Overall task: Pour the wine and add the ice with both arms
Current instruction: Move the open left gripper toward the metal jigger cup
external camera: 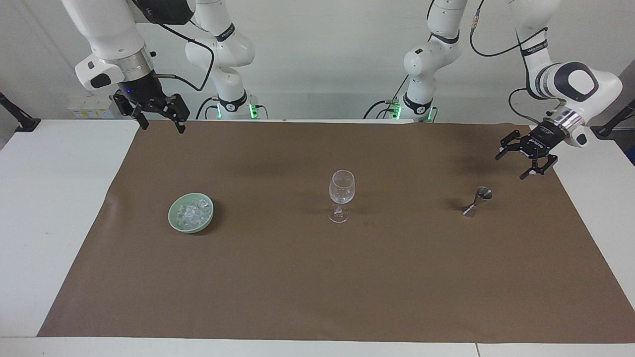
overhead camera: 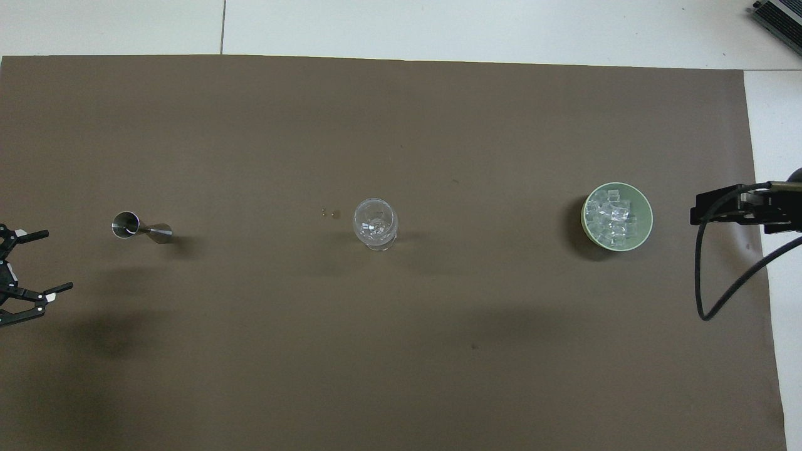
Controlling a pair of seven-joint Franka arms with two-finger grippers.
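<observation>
We list, on the brown mat (external camera: 317, 277): a green bowl (external camera: 174, 221) of ice (external camera: 192, 213) toward the right arm's end; a wine glass (external camera: 341, 194) at the middle; a metal jigger (external camera: 477, 201) toward the left arm's end. The left gripper (external camera: 522, 159), fingers spread wide and empty, hangs over the mat near the jigger. The right gripper (external camera: 158, 120), also spread wide and empty, waits high over the mat's end just beyond the bowl.
</observation>
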